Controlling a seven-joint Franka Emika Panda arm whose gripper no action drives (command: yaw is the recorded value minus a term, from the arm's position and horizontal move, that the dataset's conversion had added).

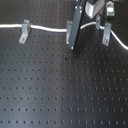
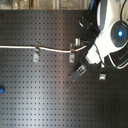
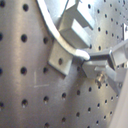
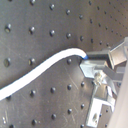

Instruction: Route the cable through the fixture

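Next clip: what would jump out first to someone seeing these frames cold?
The white cable against the black pegboard, running from the second exterior view's left through two clips toward the arm. Next, the white arm at the second exterior view's right. In the first wrist view the gripper is shut on the cable beside a clip.

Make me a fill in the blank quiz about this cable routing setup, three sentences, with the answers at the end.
1. The rope-like cable lying across the perforated board is ____ in colour.
2. The perforated metal board is ____ in colour.
3. In the second wrist view, the robot gripper is shut on the ____.

Missing words: white; black; cable
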